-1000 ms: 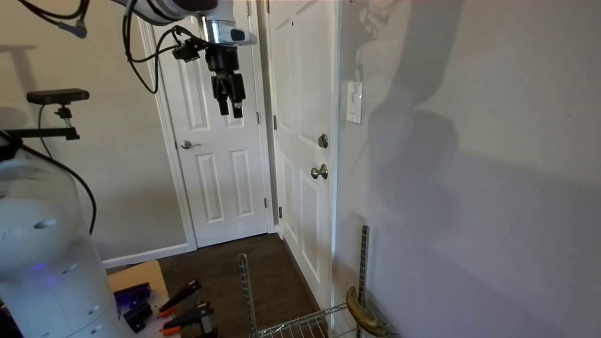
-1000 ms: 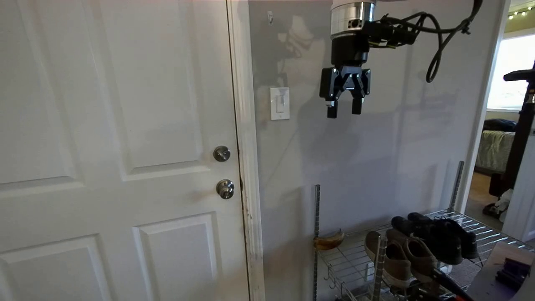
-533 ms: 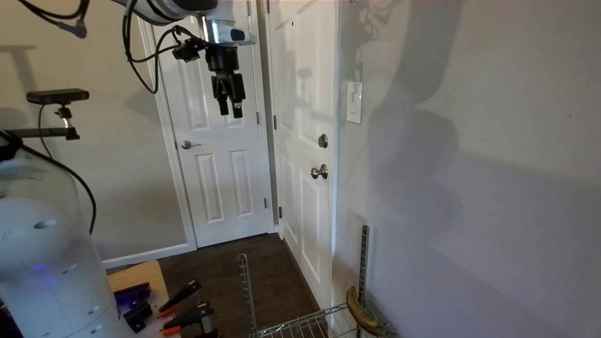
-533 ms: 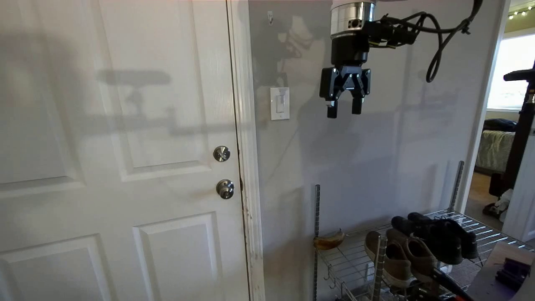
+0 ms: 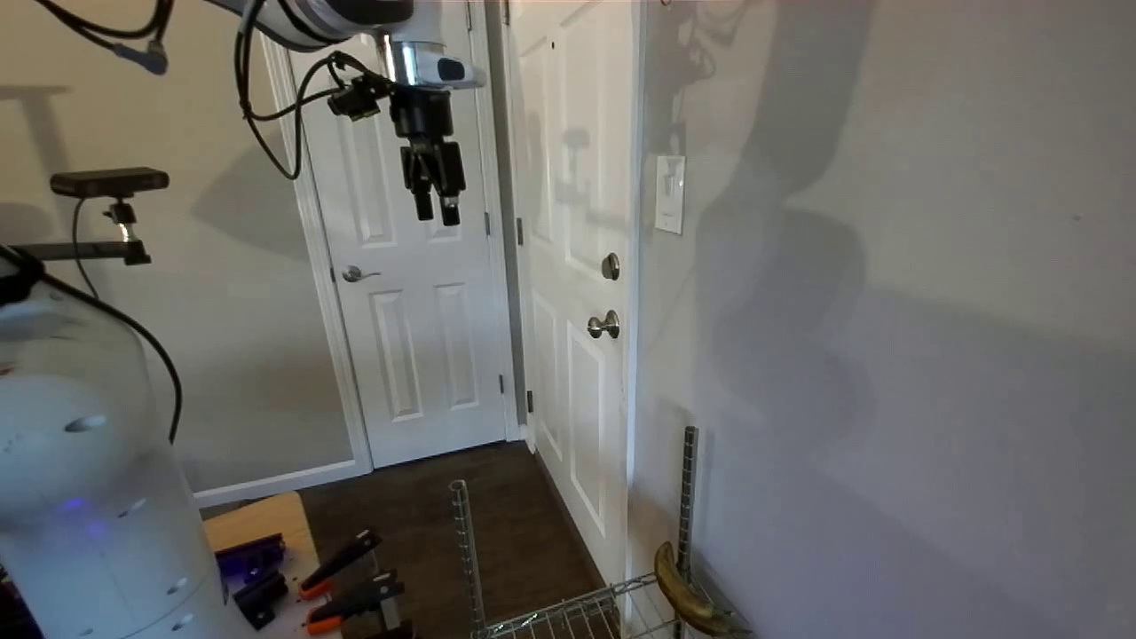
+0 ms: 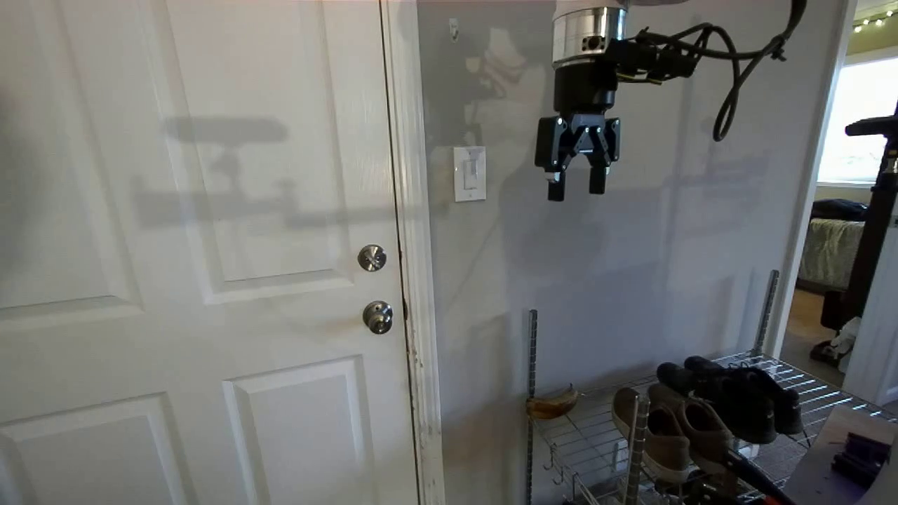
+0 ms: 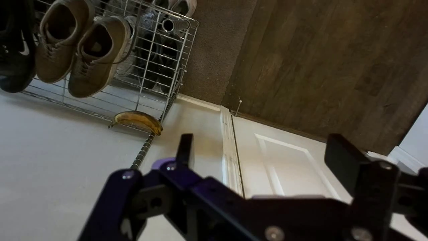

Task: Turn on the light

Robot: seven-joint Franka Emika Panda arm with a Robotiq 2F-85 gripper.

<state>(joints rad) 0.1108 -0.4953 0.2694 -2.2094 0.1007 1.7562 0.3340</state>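
In an exterior view's upper right, the claw (image 6: 577, 191) gapes empty; best clench it before pressing the upper-middle switch (image 6: 470, 174).

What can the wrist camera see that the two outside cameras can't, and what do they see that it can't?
Only the wrist view shows the white swoosh on a black shoe and a thin, pale-tipped rod by the bottom of the white door. Only the exterior views show the light switch, the round doorknob and the lock above it. All share the door, the open gripper, the banana and the wire rack.
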